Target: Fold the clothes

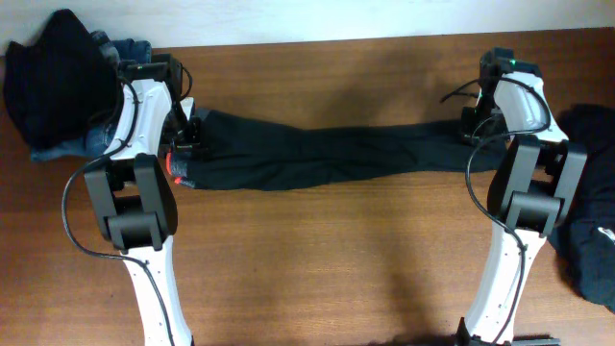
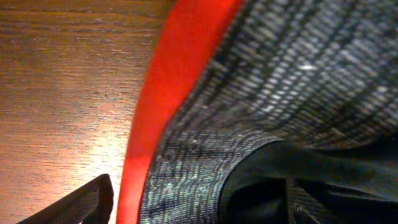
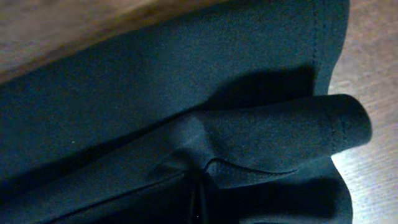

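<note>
Long black trousers with red trim lie stretched across the wooden table between my two arms. My left gripper is at their left end. In the left wrist view its fingers stand wide apart, with the red trim and the dark woven cloth lying between them. My right gripper is at the right end. In the right wrist view the black cloth bunches into a fold that runs down into the jaws, which are pinched together on it.
A heap of black clothes lies on blue denim jeans at the table's back left corner. Another dark garment lies at the right edge, beside the right arm's base.
</note>
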You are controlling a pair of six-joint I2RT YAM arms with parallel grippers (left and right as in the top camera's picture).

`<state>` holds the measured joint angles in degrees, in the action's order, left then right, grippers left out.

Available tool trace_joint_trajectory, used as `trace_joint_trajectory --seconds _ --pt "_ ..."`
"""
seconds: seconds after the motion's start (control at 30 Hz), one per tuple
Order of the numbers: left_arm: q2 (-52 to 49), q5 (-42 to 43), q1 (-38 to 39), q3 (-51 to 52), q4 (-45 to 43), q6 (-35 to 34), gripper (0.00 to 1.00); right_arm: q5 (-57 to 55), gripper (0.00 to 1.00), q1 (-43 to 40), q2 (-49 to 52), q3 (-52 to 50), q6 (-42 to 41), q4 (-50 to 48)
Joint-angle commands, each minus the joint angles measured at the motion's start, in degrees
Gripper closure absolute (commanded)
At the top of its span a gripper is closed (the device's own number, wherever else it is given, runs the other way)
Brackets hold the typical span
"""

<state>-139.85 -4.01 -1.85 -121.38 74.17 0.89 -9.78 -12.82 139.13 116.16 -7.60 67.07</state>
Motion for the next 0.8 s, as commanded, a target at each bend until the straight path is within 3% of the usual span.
trace_joint_trajectory --seconds 0.0,0.13,0.23,0.37,0.5,0.53,0.63,0.7,0.77 --pt "1.14 -0.35 -0.13 -1.05 -0.15 -0.17 0.13 -4.13 0.96 -0.44 1.77 -1.53 -1.99 1.01" --pt "1.14 -6.95 -0.61 -1.05 -0.57 -0.42 0.13 -6.10 0.96 -0.44 1.77 -1.53 -2.40 1.75" --pt "1.14 -11.58 -1.11 -1.46 -0.59 -4.22 0.13 -5.49 0.94 -0.44 1.77 -1.53 -2.40 1.73" --pt "1.25 -12.17 -1.60 -3.76 0.96 -5.92 0.13 -5.46 0.90 -0.44 1.77 -1.53 -2.40 1.68" --pt "1.44 -12.31 -1.68 -9.29 3.98 -7.78 0.13 -5.07 0.72 -0.44 1.77 -1.53 -2.38 1.77" --pt "1.44 -12.31 -1.68 -10.80 4.83 -7.91 0.07 -4.79 0.70 -0.39 1.75 -1.51 -2.38 1.84" --pt "1.57 -12.31 -1.64 -15.17 7.30 -7.98 0.05 -4.00 0.58 -0.33 1.70 -1.11 -2.38 2.49" --pt "1.68 -12.28 -1.64 -17.64 8.83 -7.98 0.03 -3.61 0.48 -0.33 1.70 -0.04 -2.40 3.41" --pt "1.68 -11.65 -1.64 -19.63 10.34 -7.98 0.02 -2.14 0.30 -0.33 1.57 2.01 -2.40 5.09"
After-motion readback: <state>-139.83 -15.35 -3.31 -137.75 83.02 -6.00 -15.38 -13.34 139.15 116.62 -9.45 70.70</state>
